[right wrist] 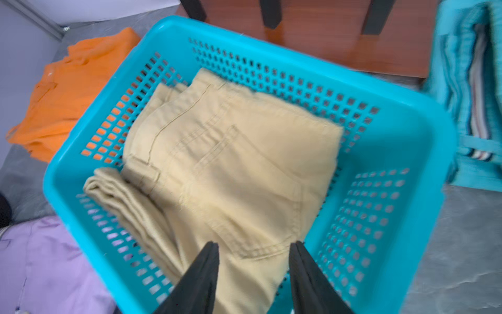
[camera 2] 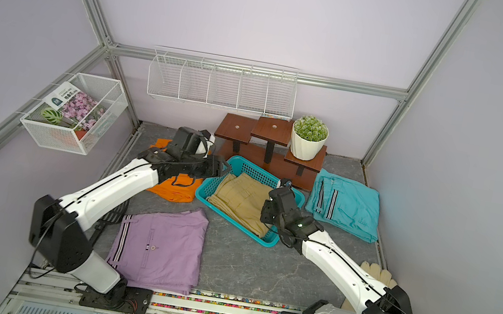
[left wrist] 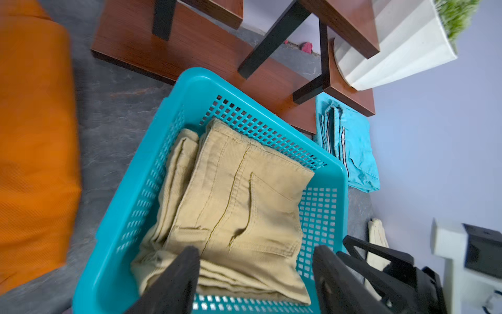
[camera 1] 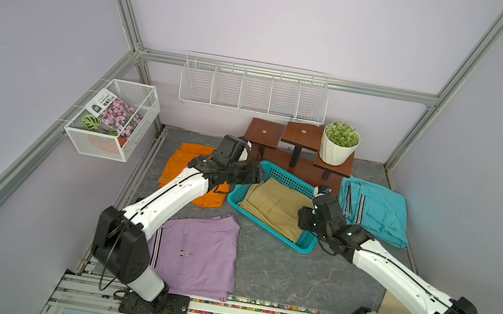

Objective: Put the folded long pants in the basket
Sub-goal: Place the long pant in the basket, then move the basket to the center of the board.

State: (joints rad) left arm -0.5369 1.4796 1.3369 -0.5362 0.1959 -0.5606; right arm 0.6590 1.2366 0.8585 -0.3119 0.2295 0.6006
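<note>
Pincer jaws on both arms, left pincer [left wrist: 255, 258] and right pincer [right wrist: 254, 244], stand apart and empty over the basket [left wrist: 195, 81], though blur in the right wrist view leaves it unclear whether the tips touch cloth. Nearest the arm bases, the lilac pants [camera 1: 198, 253] lie flat on the surface [camera 1: 292, 277]; mid-scene, the tan pants [camera 1: 273, 203] lie inside the single basket, flanked by the orange pants [camera 1: 178, 166] and turquoise pants [camera 1: 376, 215]. Judged stage: one of four bundles deposited, three remaining; the next move calls for closing the right pincer at the basket.
</note>
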